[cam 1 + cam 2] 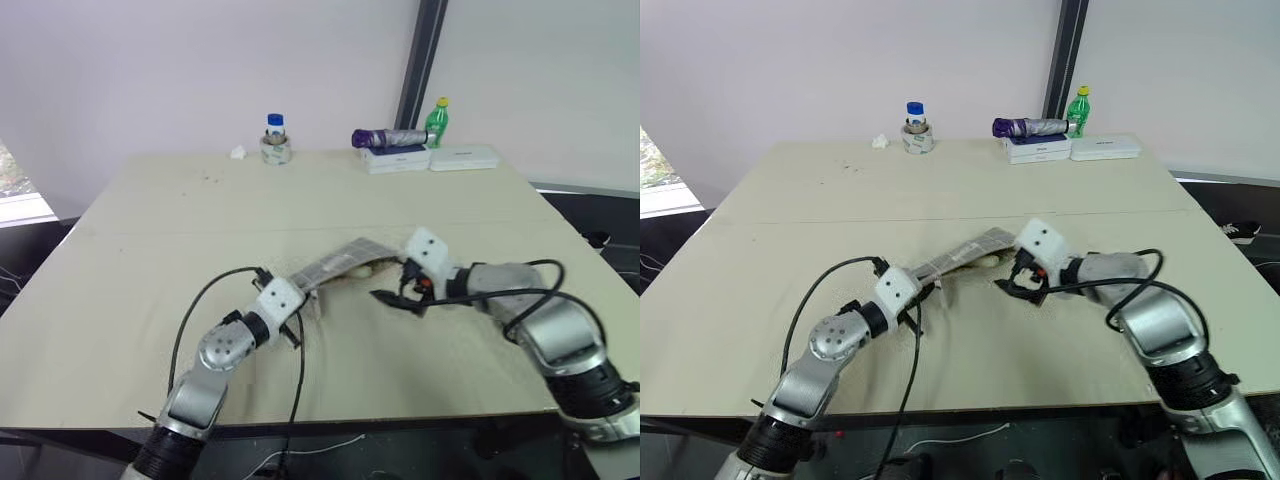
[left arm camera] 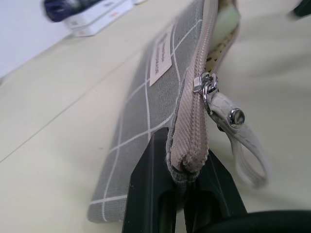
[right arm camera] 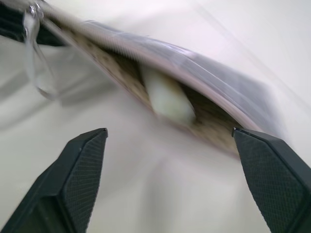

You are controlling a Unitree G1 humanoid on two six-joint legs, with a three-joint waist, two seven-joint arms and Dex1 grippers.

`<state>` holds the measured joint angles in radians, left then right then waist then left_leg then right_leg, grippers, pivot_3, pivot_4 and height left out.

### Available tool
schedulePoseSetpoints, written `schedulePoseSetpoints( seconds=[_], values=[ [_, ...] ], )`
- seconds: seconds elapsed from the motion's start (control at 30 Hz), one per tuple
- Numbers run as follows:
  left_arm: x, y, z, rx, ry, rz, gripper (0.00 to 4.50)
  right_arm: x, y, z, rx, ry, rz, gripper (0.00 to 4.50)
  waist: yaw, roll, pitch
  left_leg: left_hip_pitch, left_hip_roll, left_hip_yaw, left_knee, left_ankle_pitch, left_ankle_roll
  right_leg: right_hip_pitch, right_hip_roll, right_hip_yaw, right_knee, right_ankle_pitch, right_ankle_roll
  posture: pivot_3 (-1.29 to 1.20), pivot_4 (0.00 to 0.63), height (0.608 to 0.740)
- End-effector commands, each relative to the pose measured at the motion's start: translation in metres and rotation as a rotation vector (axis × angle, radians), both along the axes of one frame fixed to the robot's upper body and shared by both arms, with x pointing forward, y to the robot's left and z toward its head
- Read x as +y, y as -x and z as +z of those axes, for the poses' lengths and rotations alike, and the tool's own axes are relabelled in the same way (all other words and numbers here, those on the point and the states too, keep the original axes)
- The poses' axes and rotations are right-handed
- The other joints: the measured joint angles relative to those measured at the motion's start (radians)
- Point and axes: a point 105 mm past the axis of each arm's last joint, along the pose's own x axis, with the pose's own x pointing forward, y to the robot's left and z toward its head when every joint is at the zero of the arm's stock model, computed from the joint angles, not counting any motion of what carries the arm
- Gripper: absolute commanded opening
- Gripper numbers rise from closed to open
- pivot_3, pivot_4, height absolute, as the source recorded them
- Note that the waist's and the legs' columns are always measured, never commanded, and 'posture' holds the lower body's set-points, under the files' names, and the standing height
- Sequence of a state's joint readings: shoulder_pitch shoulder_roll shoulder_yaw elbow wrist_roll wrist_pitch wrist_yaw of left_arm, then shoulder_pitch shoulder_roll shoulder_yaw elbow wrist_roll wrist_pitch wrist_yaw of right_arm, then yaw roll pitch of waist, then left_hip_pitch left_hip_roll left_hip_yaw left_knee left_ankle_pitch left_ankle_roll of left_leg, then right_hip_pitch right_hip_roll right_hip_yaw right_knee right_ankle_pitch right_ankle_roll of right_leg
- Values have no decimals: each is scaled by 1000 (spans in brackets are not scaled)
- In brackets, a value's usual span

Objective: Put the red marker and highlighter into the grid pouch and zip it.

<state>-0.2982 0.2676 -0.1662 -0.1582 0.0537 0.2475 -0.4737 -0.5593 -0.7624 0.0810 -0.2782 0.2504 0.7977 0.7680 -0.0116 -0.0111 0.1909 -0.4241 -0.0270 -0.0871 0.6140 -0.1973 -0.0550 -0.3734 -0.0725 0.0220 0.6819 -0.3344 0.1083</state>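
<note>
The grid pouch (image 1: 335, 262) lies mid-table, grey with white lines and a white label (image 2: 163, 58). My left gripper (image 2: 184, 179) is shut on the pouch's near end, beside the zipper pull (image 2: 233, 116). The zipper is closed near that end, and the far mouth gapes. Inside the mouth lies the pale-yellow highlighter (image 3: 167, 99). My right gripper (image 3: 169, 132) stands open just in front of the mouth, with nothing between its fingers (image 3: 82, 165). In the head views it hovers at the pouch's right end (image 1: 395, 297). The red marker is hidden.
Along the table's far edge stand a blue-capped jar on a tape roll (image 1: 275, 140), a purple bundle (image 1: 385, 137) on a white box (image 1: 395, 160), a green bottle (image 1: 437, 120) and another white box (image 1: 463, 157).
</note>
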Motion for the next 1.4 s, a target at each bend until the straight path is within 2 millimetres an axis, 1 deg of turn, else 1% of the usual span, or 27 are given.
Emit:
schedulePoseSetpoints(
  seconds=[0.03, 0.1, 0.13, 0.17, 0.23, 0.3, 0.33, 0.4, 0.53, 0.63, 0.73, 0.87, 0.9, 0.93, 0.97, 1.03, 1.13, 1.17, 1.23, 1.3, 1.37, 1.4],
  values=[
    [8, -11, 26, -37, 90, 82, 0, -54, -12, 6, -40, 11, -206, 4390, 1, 0, 0, 0, 0, 0, 0, 0, 0, 0, 0, 0, 0, 0, 0, 0, 150, 737],
    [12, -19, 30, -16, 135, 144, 0, -99, -20, 0, -46, 45, -404, 4390, 3, -1, 0, 0, 0, 0, 1, 0, 0, 1, 0, 0, 0, 0, 0, 0, 150, 737],
    [12, -20, 31, -7, 155, 155, 0, -121, -20, -3, -40, 44, -498, 4390, 3, -1, 0, 0, -1, 0, 1, 0, 0, 1, 0, 0, 0, 0, 0, 0, 150, 737],
    [10, -21, 31, -3, 163, 155, 0, -137, -19, -5, -31, 37, -567, 4390, 3, -1, 0, 0, -1, 0, 1, 0, 0, 1, -1, 0, 0, 0, 0, 0, 150, 737],
    [7, -21, 29, 0, 158, 147, 0, -160, -13, -12, -2, 4, -668, 4390, 1, -1, 0, 0, -1, 1, 1, 0, 0, 0, -1, 0, 0, 0, 1, 0, 150, 737],
    [3, -20, 26, 0, 141, 136, 0, -171, -6, -23, 47, -51, -728, 4390, -3, -1, 0, 0, -1, 1, 0, 0, 0, 0, -1, 0, 0, 0, 1, 0, 150, 737],
    [1, -20, 24, 3, 136, 128, 0, -173, 0, -31, 79, -66, -745, 4390, -3, -1, 0, 0, -1, 2, 0, 0, 0, 0, 0, 1, 0, 0, 1, 0, 150, 737],
    [-2, -20, 23, 4, 127, 113, 0, -174, 7, -41, 113, -95, -766, 4390, -3, -1, 0, 0, -1, 1, 0, 0, 0, 0, 1, 1, 0, 0, 0, 0, 150, 737],
    [-4, -20, 21, 9, 125, 102, 0, -173, 18, -51, 167, -173, -809, 4390, -2, 0, 0, 0, 0, 2, 1, 0, 0, 0, 1, 1, 0, 0, 0, 0, 150, 737],
    [-7, -20, 19, 15, 125, 89, 0, -168, 24, -58, 210, -227, -816, 4390, 0, 0, 0, 1, 0, 2, 1, 0, 0, 1, 1, 1, 0, 0, 0, 0, 150, 737],
    [-9, -20, 17, 14, 118, 79, 0, -164, 27, -62, 240, -251, -813, 3606, 0, 0, 0, 1, 0, 1, 1, 0, 0, 1, 1, 1, 0, 0, 0, 0, 150, 737],
    [-10, -20, 17, 12, 113, 73, 0, -161, 26, -61, 243, -281, -819, 1637, 0, 0, 0, 0, 0, 1, 1, 0, 0, 1, 1, 1, 0, 0, 0, 0, 150, 737],
    [-10, -20, 16, 11, 112, 72, 0, -161, 25, -60, 241, -284, -820, 1085, 0, 0, 0, 0, 0, 1, 1, 0, 0, 1, 1, 1, 0, 0, 0, 0, 150, 737],
    [-10, -20, 16, 11, 111, 72, 0, -161, 24, -59, 236, -281, -820, 641, -1, 0, 0, 1, 0, 1, 1, 0, 0, 1, 1, 1, 0, 0, 0, 0, 150, 737],
    [-10, -19, 16, 10, 110, 72, 0, -161, 23, -56, 225, -272, -814, 344, -1, 0, 0, 1, 0, 1, 1, 0, 0, 1, 1, 1, 0, 0, 0, 0, 150, 737],
    [-9, -19, 15, 8, 104, 72, 0, -153, 16, -42, 148, -220, -758, 344, -1, 0, 0, 1, 0, 2, 1, 0, 0, 1, 1, 1, 0, 0, 0, 0, 150, 737],
    [-9, -18, 15, -4, 93, 67, 0, -119, 7, -18, 69, -143, -582, 345, -5, 0, 0, 0, 0, 2, 1, 0, 0, 0, 1, 1, 0, 0, 1, 0, 150, 737],
    [-9, -18, 15, -18, 79, 62, 0, -99, 6, -3, 10, -108, -465, 345, -6, 0, 0, 0, 0, 2, 1, 0, 0, 0, 1, 1, 0, 0, 1, 0, 150, 737],
    [-10, -18, 16, -35, 62, 54, 0, -72, 9, 16, -65, -55, -308, 345, -5, 0, 0, 0, 0, 2, 1, 0, 0, 0, 1, 1, 1, 0, 0, 0, 150, 737],
    [-10, -17, 17, -40, 57, 48, 0, -53, 14, 24, -110, 11, -186, 345, -2, 0, 0, 0, 0, 1, 1, 0, 0, 0, 2, 1, 0, 0, 1, 0, 150, 737],
    [-12, -15, 16, -44, 52, 37, 0, -37, 18, 26, -117, 51, -101, 345, 3, -1, 1, 0, 0, 0, 1, 0, 0, 1, 2, 0, -1, 0, 1, 0, 150, 737],
    [-12, -15, 16, -45, 51, 33, 0, -33, 19, 27, -117, 65, -77, 345, 2, -1, 1, 0, 0, 0, 1, 0, 0, 1, 1, 0, -1, 0, 1, 0, 150, 737]
  ],
)
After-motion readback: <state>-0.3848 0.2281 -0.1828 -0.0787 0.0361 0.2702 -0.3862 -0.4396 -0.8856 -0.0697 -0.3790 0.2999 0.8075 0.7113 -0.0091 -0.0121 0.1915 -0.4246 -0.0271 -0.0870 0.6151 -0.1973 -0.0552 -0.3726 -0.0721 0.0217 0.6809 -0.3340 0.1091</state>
